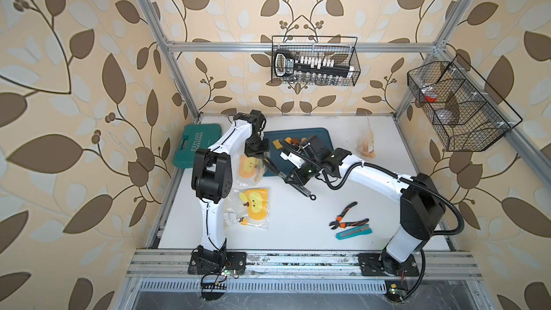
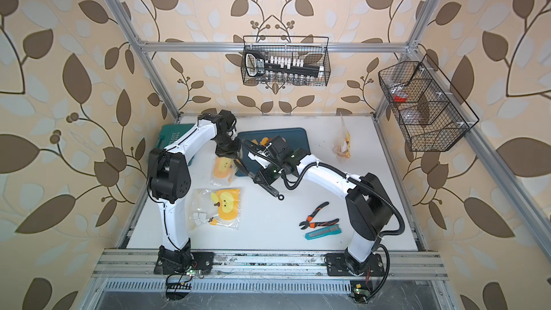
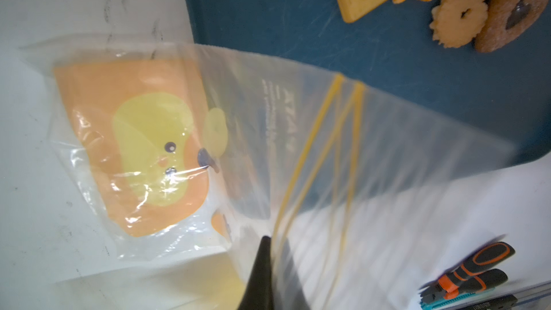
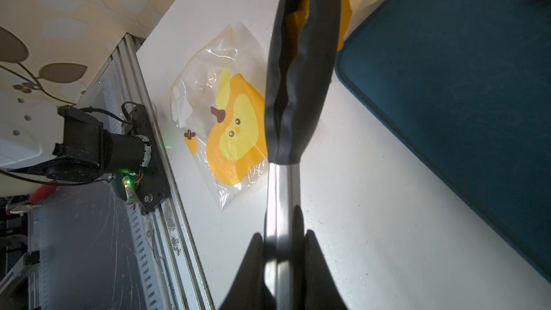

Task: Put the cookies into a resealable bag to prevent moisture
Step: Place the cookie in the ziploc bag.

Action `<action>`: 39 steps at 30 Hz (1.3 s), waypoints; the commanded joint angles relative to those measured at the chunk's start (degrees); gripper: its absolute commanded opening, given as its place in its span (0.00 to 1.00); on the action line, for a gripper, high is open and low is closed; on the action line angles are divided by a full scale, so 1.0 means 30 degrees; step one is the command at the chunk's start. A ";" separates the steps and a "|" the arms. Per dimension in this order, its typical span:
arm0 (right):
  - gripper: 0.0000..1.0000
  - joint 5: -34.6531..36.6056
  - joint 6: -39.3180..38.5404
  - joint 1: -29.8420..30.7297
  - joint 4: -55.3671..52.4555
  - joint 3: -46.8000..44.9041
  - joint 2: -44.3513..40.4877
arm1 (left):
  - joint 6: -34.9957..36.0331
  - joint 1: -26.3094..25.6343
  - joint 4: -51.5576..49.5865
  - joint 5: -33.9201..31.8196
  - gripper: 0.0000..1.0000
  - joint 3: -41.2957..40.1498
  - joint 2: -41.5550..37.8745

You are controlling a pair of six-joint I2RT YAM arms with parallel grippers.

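- Over at the left edge of the blue tray, the left claw is clamped shut on the zip end of the clear bag, the one with the yellow face print. It looks like that end is held up while the rest trails on the white table.
- The right claw is closed around the metal handle of a pair of tongs, and the black tips point toward the bag's mouth.
- The tips are nearly together with something orange between them. Honestly I can't tell if that's a cookie or just the bag's orange print showing behind them.
- The cookies I can actually make out sit in a little cluster on the far part of the tray, well apart from the bag. There's a square one, a flower one and a brown round one with a heart cutout. I don't see any inside the bag.
- So I'd call this the loading step: one arm holds the bag, the other ferries cookies over with the tongs. It looks barely started, if at all.
- For the next move, the tricky bit is the opening. In the left wrist view the two yellow zip strips look only slightly parted, so the tips need to slide between them, not over the top.
- Then the tongs should let go well inside, or the cookie probably lands on the table.
- A second bag lies flat nearer the left arm's base, with neither claw on it.
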 commanded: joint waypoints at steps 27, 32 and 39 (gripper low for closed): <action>0.03 0.1303 0.0980 -0.1176 -0.3890 0.5553 0.4594 | 0.0997 -0.0685 0.0413 0.1343 0.00 -0.0699 -0.1581; 0.02 -0.0672 0.0915 -0.1239 -0.3377 0.6381 0.5263 | 0.1154 -0.0973 0.0640 0.1652 0.00 -0.0913 -0.1974; 0.00 -0.1880 0.1341 -0.1706 -0.2455 0.6270 0.5779 | 0.1241 -0.0988 0.0721 0.1656 0.00 -0.1080 -0.2386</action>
